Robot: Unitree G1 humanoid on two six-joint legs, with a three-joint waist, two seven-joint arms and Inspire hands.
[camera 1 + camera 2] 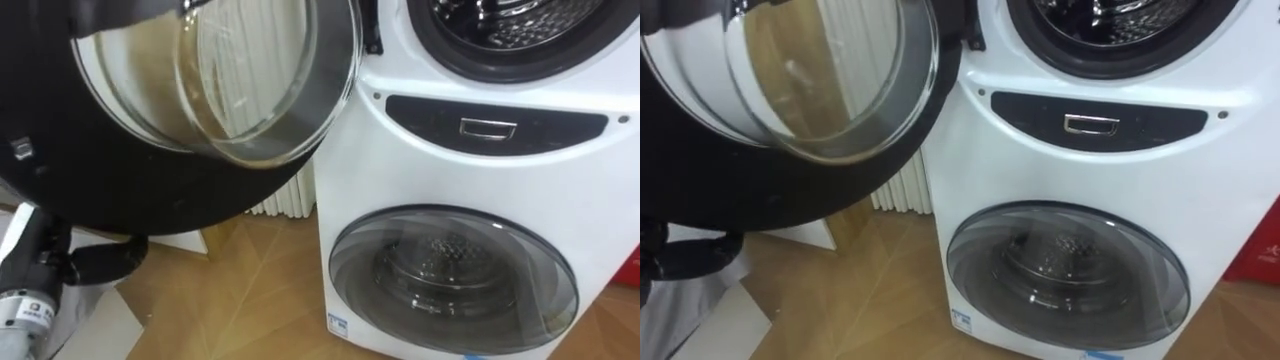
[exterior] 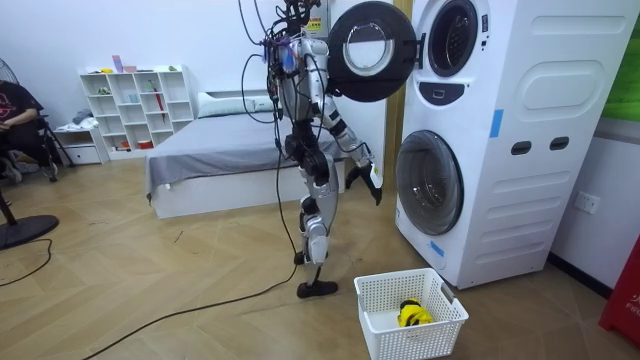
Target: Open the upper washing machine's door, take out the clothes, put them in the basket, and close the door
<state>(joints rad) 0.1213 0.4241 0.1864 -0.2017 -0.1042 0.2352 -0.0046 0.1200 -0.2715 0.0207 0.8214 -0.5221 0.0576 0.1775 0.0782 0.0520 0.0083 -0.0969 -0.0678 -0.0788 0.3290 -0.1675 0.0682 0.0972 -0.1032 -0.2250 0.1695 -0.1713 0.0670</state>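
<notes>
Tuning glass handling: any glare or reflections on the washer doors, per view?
Left eye view: open black-rimmed round glass upper door is see-through, only faint streaks; closed grey-tinted round glass lower door carries a soft sheen, steel drum visible behind. Room view: upper door's glass looks pale white; room evenly lit.

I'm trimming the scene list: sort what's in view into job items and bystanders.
Job: upper washer's open black-rimmed round glass door; its dark drum opening; white plastic lattice basket.
Bystanders: shut lower round glass door; white pleated curtain; grey bed; white cubby shelf.
</notes>
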